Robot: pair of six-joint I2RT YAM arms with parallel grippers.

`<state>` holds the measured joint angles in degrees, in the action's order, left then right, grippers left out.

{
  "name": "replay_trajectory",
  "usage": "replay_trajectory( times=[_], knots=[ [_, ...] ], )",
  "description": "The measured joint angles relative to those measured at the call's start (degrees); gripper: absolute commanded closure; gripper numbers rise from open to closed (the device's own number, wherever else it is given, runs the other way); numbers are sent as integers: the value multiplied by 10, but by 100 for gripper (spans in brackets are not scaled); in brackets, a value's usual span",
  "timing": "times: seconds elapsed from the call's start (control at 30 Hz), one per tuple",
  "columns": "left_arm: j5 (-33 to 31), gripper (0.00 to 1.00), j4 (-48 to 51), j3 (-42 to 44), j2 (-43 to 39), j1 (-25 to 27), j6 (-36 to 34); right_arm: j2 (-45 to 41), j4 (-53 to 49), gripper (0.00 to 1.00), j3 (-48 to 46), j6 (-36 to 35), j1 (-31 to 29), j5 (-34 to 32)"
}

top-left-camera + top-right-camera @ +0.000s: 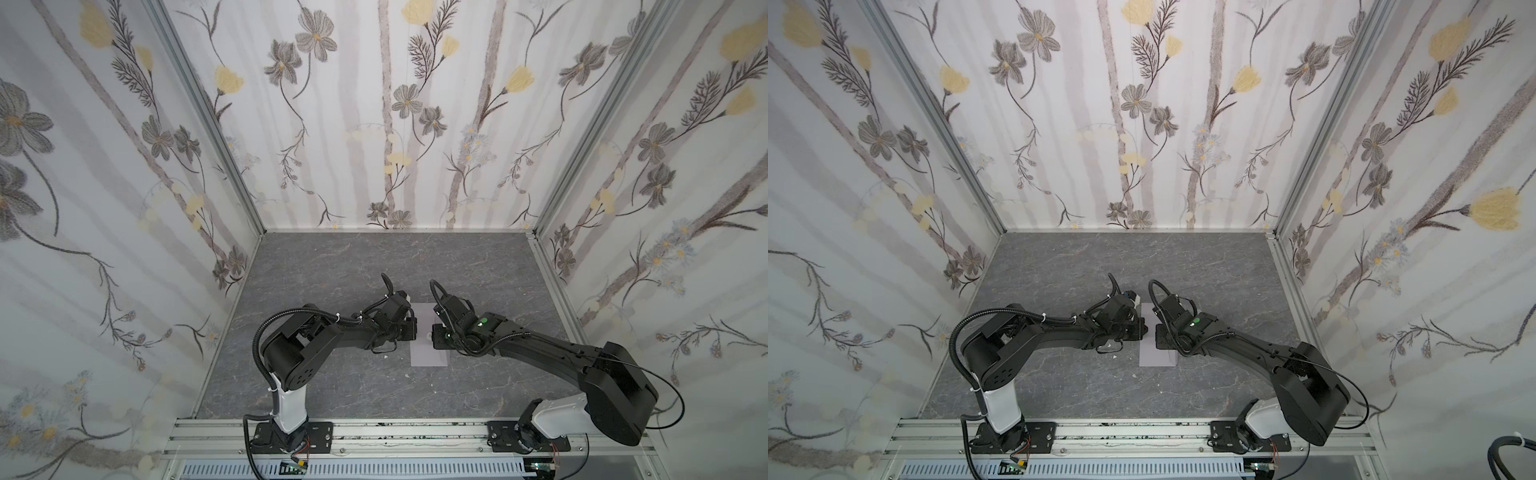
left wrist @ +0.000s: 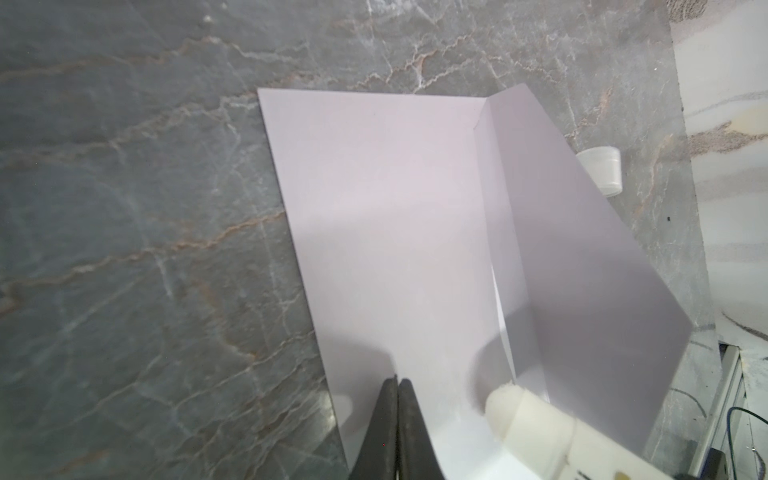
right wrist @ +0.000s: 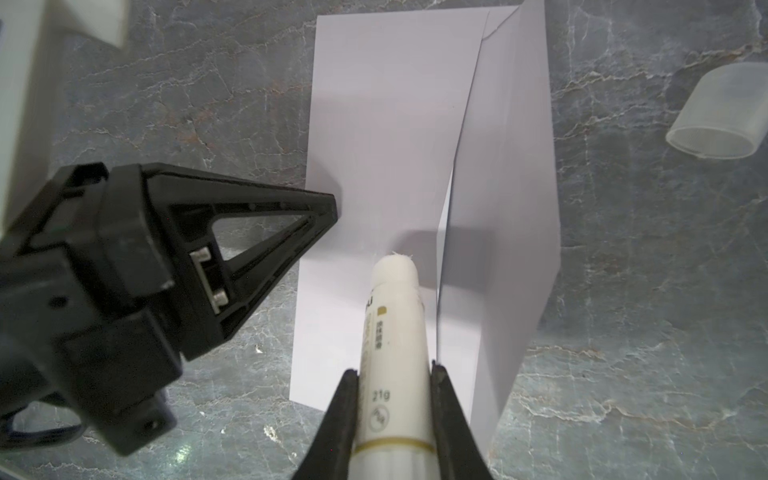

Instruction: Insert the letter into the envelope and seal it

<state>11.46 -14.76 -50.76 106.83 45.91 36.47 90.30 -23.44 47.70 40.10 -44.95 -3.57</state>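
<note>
Lying flat on the grey marbled counter [image 1: 332, 270], the envelope [image 1: 430, 357] [image 2: 395, 228] [image 3: 386, 124] is seen between the two arms, with its pointed flap [image 3: 511, 187] [image 2: 582, 270] standing up from the fold. A thin white sliver [image 2: 498, 299] is shown at the pocket's mouth. The left end effector [image 2: 397, 380] [image 3: 332, 203] is pressed together with nothing between its fingers, its tip placed at the envelope's long edge opposite the flap. An uncapped white glue stick [image 3: 395, 316] [image 2: 536, 419] is pinched by the right end effector [image 3: 395, 370], the glue tip being held over the pocket just beside the fold; contact cannot be told. A translucent cap [image 3: 715, 116] [image 2: 600, 170] is left on the counter beyond the flap.
</note>
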Motion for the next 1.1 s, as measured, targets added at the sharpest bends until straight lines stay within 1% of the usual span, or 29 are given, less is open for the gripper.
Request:
replay_trajectory(
  times=[0.1, 0.23, 0.5, 0.67, 0.83, 1.0, 1.1],
  knots=[
    [0, 100, -6, 4, 1, 0, 5, 13, 7, 100, -1, 4, 0, -3],
    [0, 100, -20, 10, 2, -1, 13, 31, 30, 100, -1, 12, 0, -28],
    [11, 100, -37, 21, 0, 0, 24, 49, 64, 100, -1, 23, 0, -57],
    [12, 100, 5, 12, -13, 1, 23, 40, 73, 100, -12, 25, 0, -57],
    [-14, 100, 66, -28, -12, -3, 8, 25, 68, 100, -21, 29, 0, -55],
    [-33, 100, 97, -61, 10, -10, -14, 20, 64, 100, -24, 29, 0, -52],
    [-37, 100, 95, -78, 28, -10, -21, 19, 63, 100, -25, 29, 0, -48]
  ],
)
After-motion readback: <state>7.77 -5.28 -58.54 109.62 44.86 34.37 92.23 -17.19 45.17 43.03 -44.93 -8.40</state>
